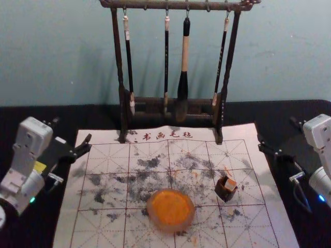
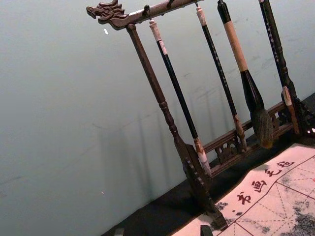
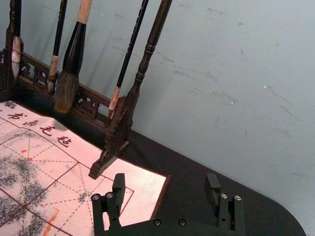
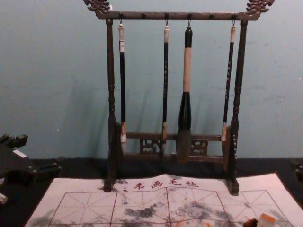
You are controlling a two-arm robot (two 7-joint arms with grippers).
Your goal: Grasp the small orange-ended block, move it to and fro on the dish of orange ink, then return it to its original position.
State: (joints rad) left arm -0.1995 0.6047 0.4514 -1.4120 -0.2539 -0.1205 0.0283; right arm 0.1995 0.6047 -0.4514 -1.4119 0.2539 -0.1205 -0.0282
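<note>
Right tool, open and empty at the right side, should grip squarely the small orange-ended block resting in a dark brown holder beside the orange ink dish; left tool, also open, idles at left. White ink-stained mat covers part of the black surface, before a dark wooden brush rack and pale-blue wall.

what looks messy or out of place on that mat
Smudges and orange flecks, likely stray ink, stain the pale mat outside the ink dish. Its far edge, not quite flat, ripples by the brush rack.
</note>
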